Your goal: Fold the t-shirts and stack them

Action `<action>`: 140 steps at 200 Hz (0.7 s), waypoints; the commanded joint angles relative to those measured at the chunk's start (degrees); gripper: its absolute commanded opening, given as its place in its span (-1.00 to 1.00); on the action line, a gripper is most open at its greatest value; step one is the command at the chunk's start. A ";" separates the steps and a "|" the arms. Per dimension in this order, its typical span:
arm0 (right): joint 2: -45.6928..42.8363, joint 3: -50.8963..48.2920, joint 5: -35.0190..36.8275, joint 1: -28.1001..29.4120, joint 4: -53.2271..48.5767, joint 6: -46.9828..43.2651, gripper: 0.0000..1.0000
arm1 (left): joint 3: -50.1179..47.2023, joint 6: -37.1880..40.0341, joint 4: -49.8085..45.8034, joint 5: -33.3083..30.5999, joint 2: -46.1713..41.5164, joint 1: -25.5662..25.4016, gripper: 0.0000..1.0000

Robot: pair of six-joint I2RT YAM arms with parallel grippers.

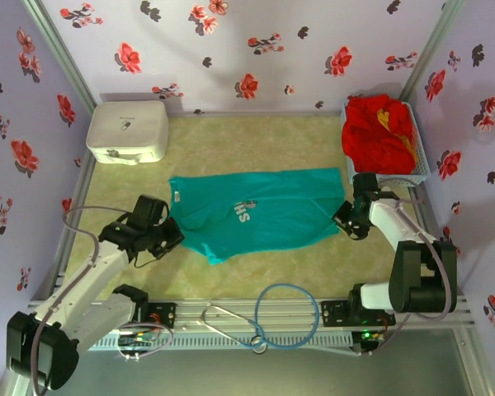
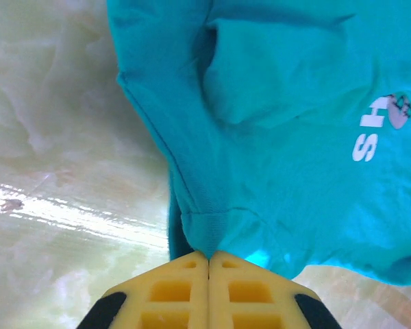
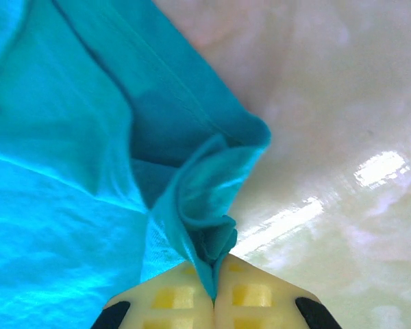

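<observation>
Now | left claw (image 2: 209, 256) clamped on teal shirt (image 1: 260, 210) hem | right claw (image 3: 216, 269) pinching bunched corner | risk: thin pinch may slip, uneven pull skews fold

Bare table (image 1: 256, 140) along far side, between box (image 1: 127, 130) and basket (image 1: 423, 161): passable. Bare strip near of tee (image 1: 272, 214): passable. Walls (image 1: 231, 58) closing three sides.
</observation>
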 commanded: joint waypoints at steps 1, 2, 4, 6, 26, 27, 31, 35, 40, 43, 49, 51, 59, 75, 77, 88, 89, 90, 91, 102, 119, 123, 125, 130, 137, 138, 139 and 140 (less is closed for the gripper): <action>1.90 3.89 -1.18 -0.60 -1.28 -1.57 -1.00 | 3.47 4.59 -3.62 0.30 2.08 1.83 -1.00; 1.96 4.06 -1.18 -0.65 -1.35 -1.63 -1.00 | 3.63 4.77 -3.69 0.33 2.25 1.99 -1.00; 2.23 4.37 -1.13 -0.68 -1.47 -1.68 -1.00 | 3.90 5.12 -3.85 0.39 2.53 2.20 -1.00; 2.47 4.63 -1.14 -0.69 -1.68 -1.76 -1.00 | 4.19 5.41 -3.96 0.49 2.91 2.40 -1.00; 4.43 7.21 -2.23 -1.11 -2.04 -2.18 -1.00 | 7.66 7.95 -4.34 1.93 5.72 4.40 -1.00; 4.55 7.35 -2.27 -1.12 -1.99 -2.20 -1.00 | 7.79 7.99 -4.27 2.02 5.83 4.59 -1.00; 4.90 7.78 -2.52 -1.21 -2.09 -2.14 -1.00 | 8.28 8.30 -4.04 2.37 6.24 5.11 -1.00; 5.16 8.26 -2.73 -1.30 -2.03 -2.10 -1.00 | 8.78 8.54 -3.72 2.72 6.63 5.59 -1.00; 5.61 8.73 -2.89 -1.39 -1.97 -2.05 -1.00 | 9.47 8.87 -3.40 3.03 7.16 6.14 -1.00; 5.82 9.03 -2.92 -1.46 -1.95 -2.13 -1.00 | 9.80 9.14 -3.22 3.19 7.49 6.53 -1.00; 6.31 9.58 -2.93 -1.56 -1.79 -2.14 -1.00 | 10.57 9.76 -2.87 3.45 8.32 7.16 -1.00; 6.55 9.75 -2.87 -1.57 -1.73 -2.14 -1.00 | 10.82 9.98 -2.77 3.59 8.60 7.40 -1.00; 7.37 10.66 -2.78 -1.66 -1.51 -2.29 -1.00 | 11.76 11.00 -2.47 4.08 9.88 8.42 -1.00; 9.72 12.55 -2.67 -1.91 -1.17 -2.57 -1.00 | 13.18 12.64 -1.50 5.35 12.62 10.27 -1.00; 10.04 12.78 -2.67 -1.98 -1.16 -2.64 -1.00 | 13.30 12.80 -1.24 5.44 12.95 10.38 -1.00; 11.54 14.06 -2.91 -2.23 -0.78 -2.83 -1.00 | 14.12 14.06 -0.24 6.13 14.81 11.48 -1.00; 11.62 14.16 -2.92 -2.25 -0.71 -2.83 -1.00 | 14.18 14.12 -0.20 6.14 15.03 11.52 -1.00; 11.79 14.17 -2.93 -2.26 -0.62 -2.84 -1.00 | 14.30 14.24 -0.18 6.14 15.14 11.58 -1.00; 11.92 14.26 -2.93 -2.27 -0.49 -2.84 -1.00 | 14.41 14.38 -0.13 6.15 15.33 11.65 -1.00; 13.05 14.96 -2.47 -2.27 0.50 -2.99 -1.00 | 15.72 15.77 0.03 6.15 17.54 12.49 -1.00; 14.84 16.05 -0.60 -2.44 1.56 -3.01 -1.00 | 17.74 17.28 0.49 6.71 20.70 13.78 -1.00; 15.39 16.40 -0.56 -2.60 1.65 -3.01 -1.00 | 18.16 17.56 0.72 6.89 21.36 14.03 -1.00; 15.65 16.58 -0.60 -2.62 1.70 -2.99 -1.00 | 18.41 17.70 0.83 7.01 21.68 14.11 -1.00; 16.24 16.78 -0.80 -2.79 2.18 -2.97 -1.00 | 18.97 17.92 1.25 7.15 22.55 14.29 -1.00; 16.97 17.07 -1.20 -2.89 2.88 -2.71 -1.00 | 19.75 18.29 1.62 7.32 23.61 14.46 -1.00; 17.10 17.11 -1.23 -2.89 2.97 -2.60 -1.00 | 19.90 18.30 1.65 7.35 23.74 14.55 -1.00; 17.21 17.14 -1.29 -2.93 3.02 -2.54 -1.00 | 20.02 18.35 1.67 7.41 23.93 14.59 -1.00; 17.26 17.15 -1.32 -2.95 3.17 -2.52 -1.00 | 20.16 18.46 1.72 7.44 24.08 14.56 -1.00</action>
